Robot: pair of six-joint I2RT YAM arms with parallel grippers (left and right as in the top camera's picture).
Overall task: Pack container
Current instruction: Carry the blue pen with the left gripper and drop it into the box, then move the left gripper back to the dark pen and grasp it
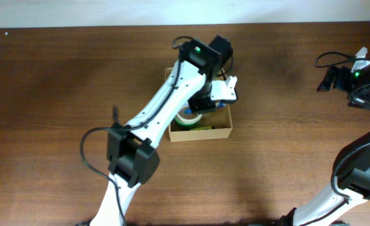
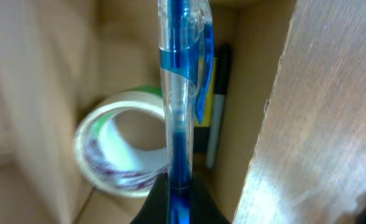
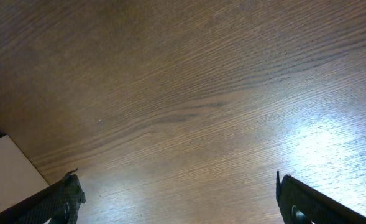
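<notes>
Overhead shows the left gripper [image 1: 205,100] directly above the open container [image 1: 201,133], clamped on a clear blue pen [image 2: 181,93] pointing into it. Inside the container lie a tape roll [image 2: 117,146], then a dark marker [image 2: 219,106] by its wall. Well right of the container, the right gripper [image 3: 176,202] hangs, fingers apart, over the table [image 3: 201,93].

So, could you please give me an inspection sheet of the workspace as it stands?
Surface: brown wood-grain table.
Job's things: open cardboard container mid-table, holding a tape roll and a marker.
Clutter: a slim dark item on the table left of the container.
Grippers: left gripper shut on a blue pen above the container; right gripper open over bare table.
Cables: black cable looping beside the left arm; second cable by the right arm.
Surroundings: pale strip beyond the table's far edge.
</notes>
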